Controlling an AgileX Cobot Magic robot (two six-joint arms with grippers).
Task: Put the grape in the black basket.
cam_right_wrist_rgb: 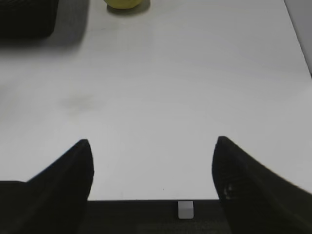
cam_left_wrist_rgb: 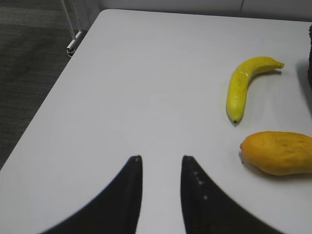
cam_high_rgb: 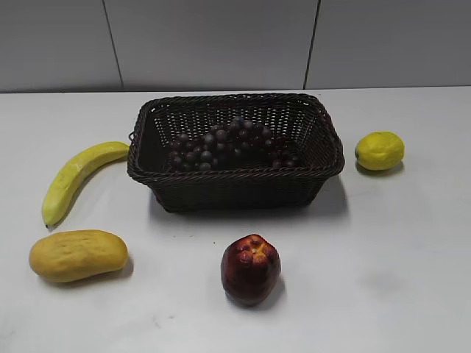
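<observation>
Exterior view alone shows the grape (cam_high_rgb: pixel 224 143) in the black basket (cam_high_rgb: pixel 235 180) — both claws spread, empty.

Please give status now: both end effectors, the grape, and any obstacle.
Left end effector empty, slightly open; right end effector wide open, empty. Grape lies inside black basket. Nothing in the way.

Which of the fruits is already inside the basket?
Only the grape, the dark purple bunch lying in the black basket. The banana, mango, lemon and red apple sit outside.
</observation>
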